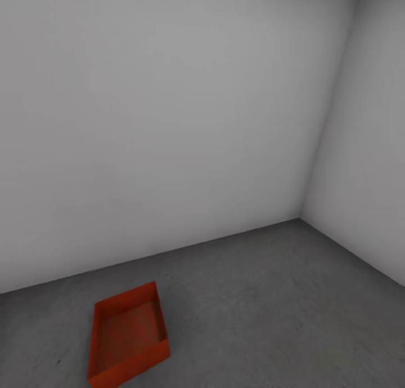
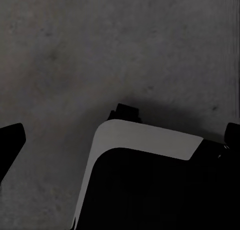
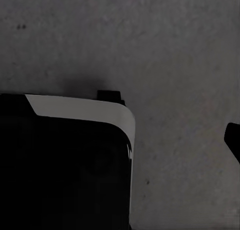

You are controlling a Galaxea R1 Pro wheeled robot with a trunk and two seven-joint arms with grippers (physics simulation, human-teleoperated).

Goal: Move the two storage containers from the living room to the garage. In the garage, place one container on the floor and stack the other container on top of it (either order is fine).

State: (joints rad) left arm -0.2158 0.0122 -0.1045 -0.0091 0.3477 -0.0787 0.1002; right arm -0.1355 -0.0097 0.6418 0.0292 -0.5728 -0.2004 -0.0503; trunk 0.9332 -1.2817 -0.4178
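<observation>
One storage container (image 1: 128,335) on concrete floor (image 1: 270,298).

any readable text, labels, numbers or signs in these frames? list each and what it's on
None. The orange-red storage container has plain walls with no label or print.
The white-grey walls carry no sign or marking.
The grey concrete floor shows only mottling and small dark specks, no writing.
The robot's dark base, seen in the wrist views, bears no lettering.

base (image 2: 145,190) showing black body, rounded corner | pale grey edge band (image 3: 85,107) running along top | small black block (image 2: 126,112) sticking out | black fingertips (image 2: 10,140) showing at frame edges
</observation>
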